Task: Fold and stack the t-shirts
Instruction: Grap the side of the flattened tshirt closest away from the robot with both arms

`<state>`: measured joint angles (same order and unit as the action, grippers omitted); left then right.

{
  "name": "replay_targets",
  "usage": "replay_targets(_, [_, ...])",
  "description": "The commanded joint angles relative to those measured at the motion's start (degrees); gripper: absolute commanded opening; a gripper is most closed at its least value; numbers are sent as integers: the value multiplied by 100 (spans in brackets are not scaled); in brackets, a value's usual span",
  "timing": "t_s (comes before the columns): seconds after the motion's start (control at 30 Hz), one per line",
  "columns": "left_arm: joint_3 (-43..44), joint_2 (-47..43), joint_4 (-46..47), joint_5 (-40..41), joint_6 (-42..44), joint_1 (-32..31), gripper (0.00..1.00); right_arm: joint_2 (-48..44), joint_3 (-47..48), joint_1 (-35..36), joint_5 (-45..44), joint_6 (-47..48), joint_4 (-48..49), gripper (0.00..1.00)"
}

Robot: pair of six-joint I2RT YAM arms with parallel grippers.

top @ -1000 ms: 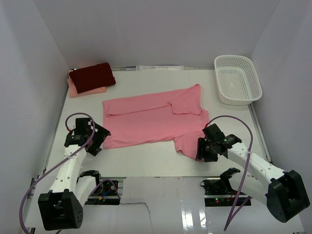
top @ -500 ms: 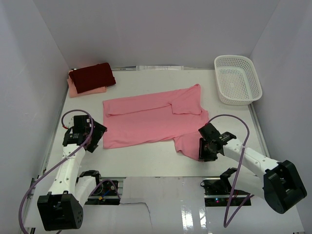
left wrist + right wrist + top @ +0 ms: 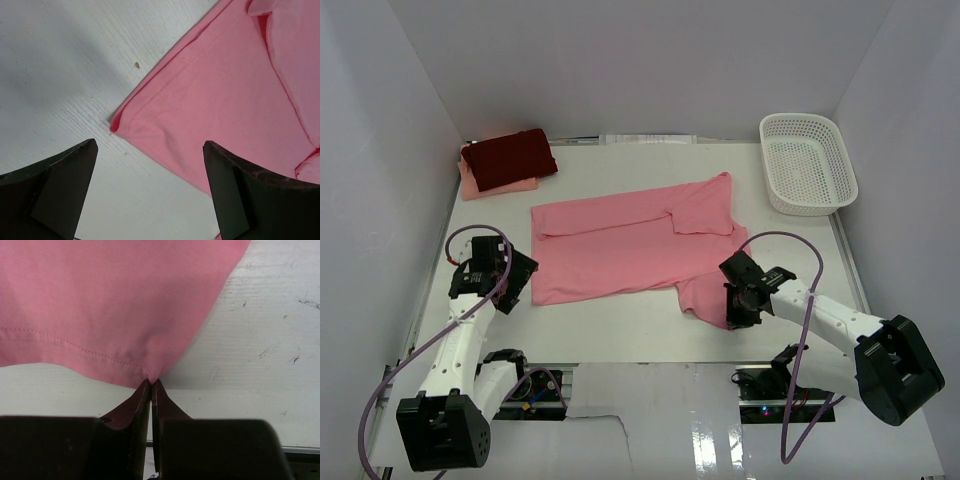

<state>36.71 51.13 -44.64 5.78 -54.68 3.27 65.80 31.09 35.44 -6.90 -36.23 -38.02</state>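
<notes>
1. Since a second ago the right arm has swung its elbow in, and the right tool (image 3: 732,310) has closed on the near right corner of the shirt. The left tool (image 3: 515,285) has slid slightly toward the left wall.
2. The salmon-pink soft cloth t-shirt (image 3: 620,245) lies spread out flat in the middle of the white tabletop (image 3: 610,320). One sleeve is flopped over onto the body on the far right side.
3. In the right wrist view, the right tool (image 3: 151,385) is pinched tight with no gap between the fingers. The stitched hem of the pink shirt (image 3: 110,300) puckers right at its tips, so it's got hold of that edge.
4. The left tool (image 3: 150,144) is spread wide with nothing in it. The near left corner of the shirt (image 3: 225,100) sits between the two fingers. Can't tell whether the fingers touch the tabletop.
5. In the back left corner there's a dark maroon-red folded cloth t-shirt (image 3: 510,158) sitting on top of a pale peach-pink folded cloth t-shirt (image 3: 485,186), whose edge pokes out underneath.
6. The white plastic mesh basket (image 3: 800,119) is in the back right corner, well apart from the pink shirt.
</notes>
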Motion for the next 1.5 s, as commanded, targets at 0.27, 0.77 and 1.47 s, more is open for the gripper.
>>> replay_targets(0.27, [-356, 336, -27, -34, -631, 7, 88, -181, 537, 59, -163, 80, -345, 8])
replay_targets(0.77, [-603, 818, 359, 37, -922, 7, 53, -392, 600, 59, -189, 125, -408, 8])
replay_targets(1.47, [-780, 907, 940, -270, -852, 7, 0, -823, 1091, 59, -207, 177, -821, 8])
